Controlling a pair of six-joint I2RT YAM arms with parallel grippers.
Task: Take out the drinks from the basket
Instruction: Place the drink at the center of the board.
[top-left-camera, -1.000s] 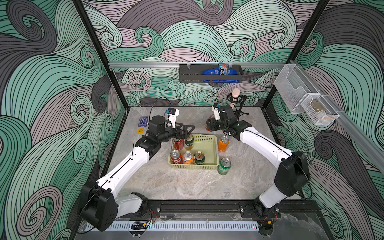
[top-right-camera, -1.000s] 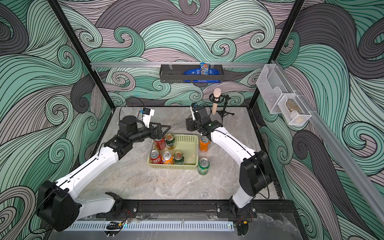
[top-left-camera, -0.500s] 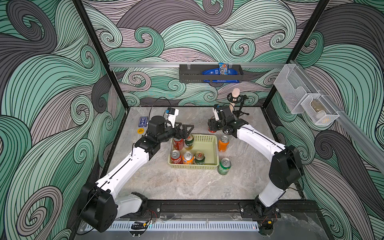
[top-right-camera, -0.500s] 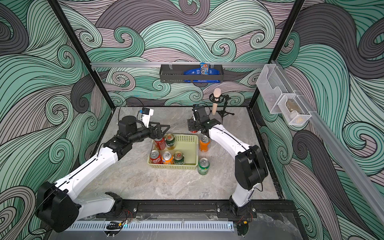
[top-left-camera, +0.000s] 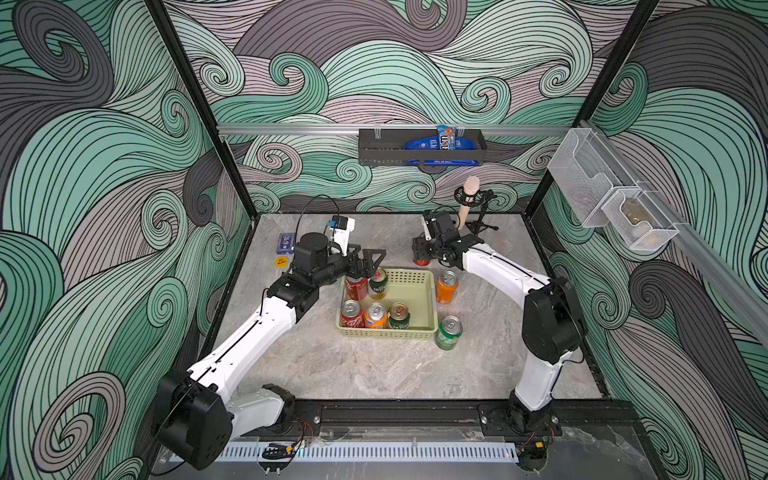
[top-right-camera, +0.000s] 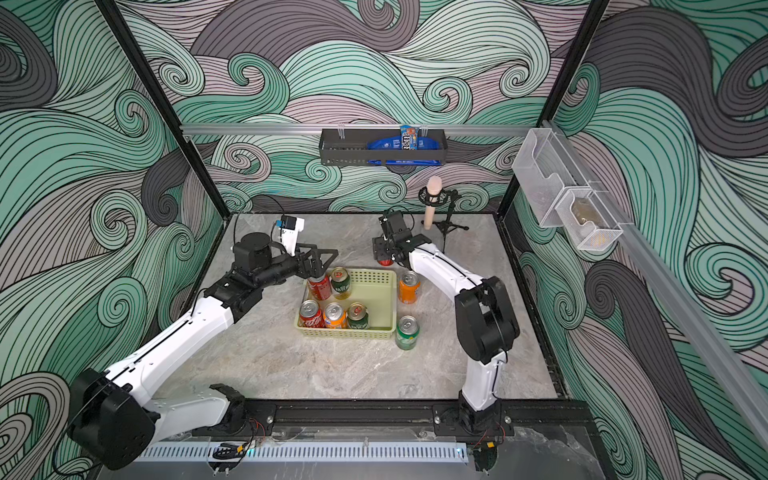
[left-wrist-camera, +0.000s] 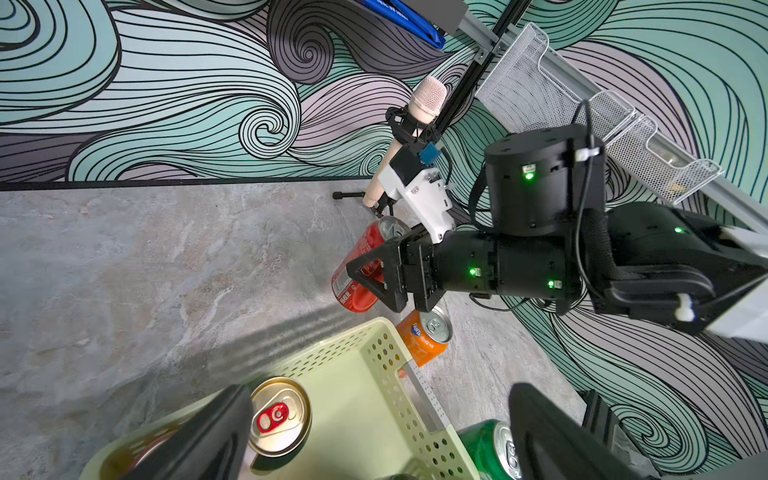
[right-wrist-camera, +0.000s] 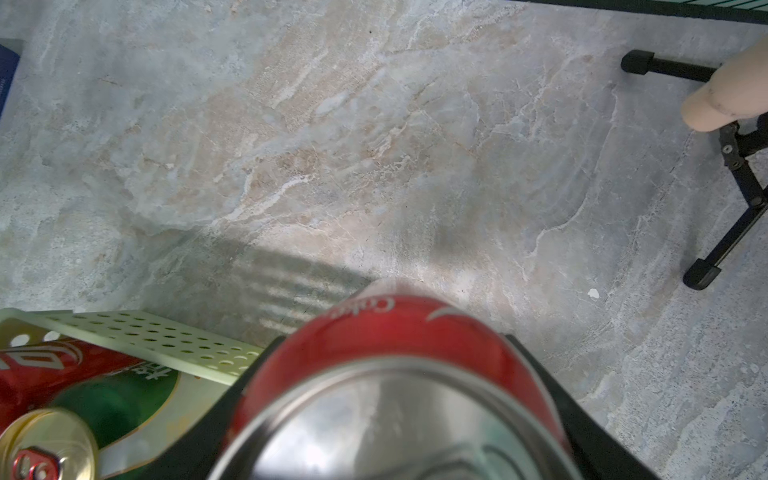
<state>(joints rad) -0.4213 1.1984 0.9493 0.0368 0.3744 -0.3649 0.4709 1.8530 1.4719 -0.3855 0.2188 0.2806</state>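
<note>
Right fingers (right-wrist-camera: 598, 449) closed on red can (left-wrist-camera: 369, 241), just above basket's (top-left-camera: 409, 291) upper-right corner in both top views. Touching tabletop (top-left-camera: 374, 365) or not: can't tell. Left fingers (left-wrist-camera: 208, 436) wide open over basket's upper-left drinks (top-left-camera: 379, 284). Risk: early release, can topples toward mic (top-left-camera: 471, 186).

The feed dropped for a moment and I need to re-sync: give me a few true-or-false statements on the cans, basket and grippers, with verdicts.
1. The shallow pale yellow-green perforated plastic basket holds five aluminium cans. True.
2. The right gripper is empty. False: it is shut on a red aluminium can.
3. The left gripper hangs open above the basket's cans. True.
4. The bright green aluminium can stands inside the basket. False: it stands on the grey marble-look tabletop, just outside the basket.
</note>
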